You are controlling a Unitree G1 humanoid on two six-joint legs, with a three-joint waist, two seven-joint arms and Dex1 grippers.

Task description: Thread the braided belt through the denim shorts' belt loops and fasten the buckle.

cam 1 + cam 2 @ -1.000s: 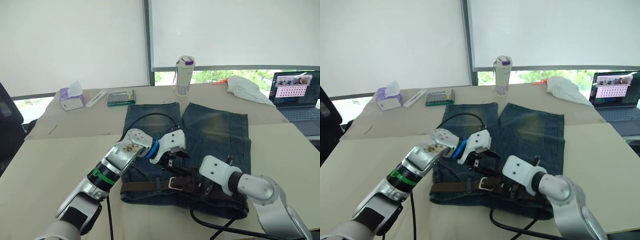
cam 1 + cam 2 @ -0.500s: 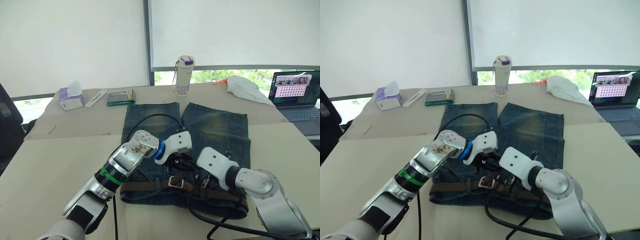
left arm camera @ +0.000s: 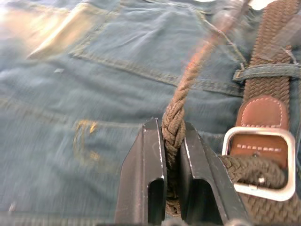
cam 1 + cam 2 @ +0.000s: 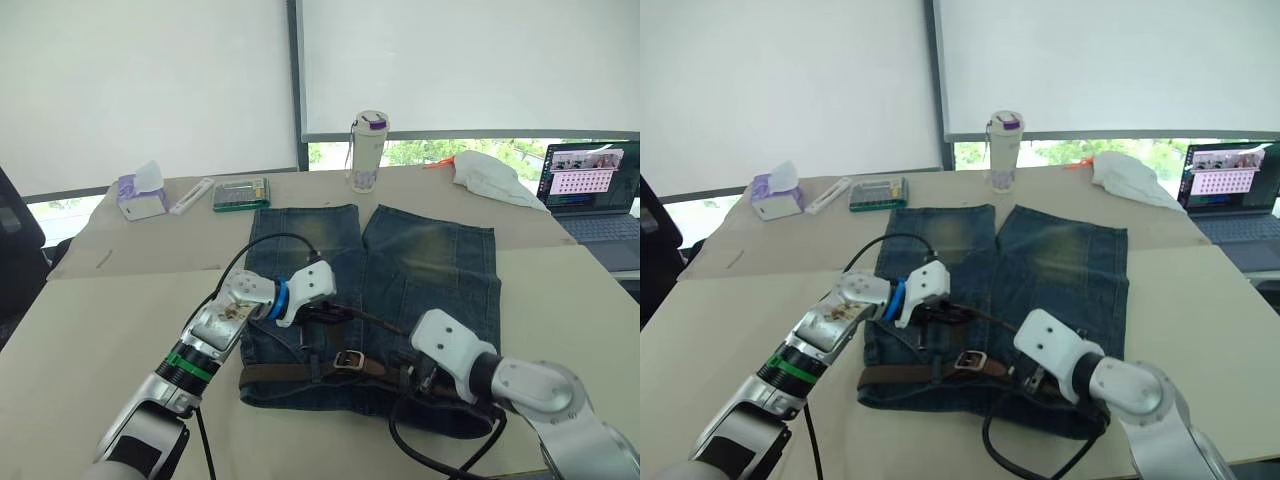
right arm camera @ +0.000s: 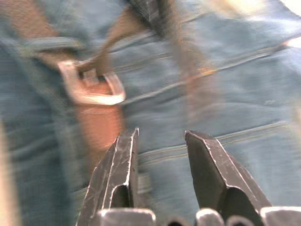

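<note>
Pulling toward 9 o'clock, left hand [image 3: 172,155] now pinches the braided belt [image 3: 181,101] tail past the buckle [image 4: 348,359]; right hand [image 5: 157,155], spread, has backed off. Belt tightening.

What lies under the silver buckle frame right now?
Under the silver rectangular buckle lie the dark brown braided belt and its tan leather tab, over the faded blue denim shorts. The waistband beneath the strap is covered.

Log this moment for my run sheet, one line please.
left gripper: shut on belt | right gripper: open, over shorts | buckle: at waistband
</note>
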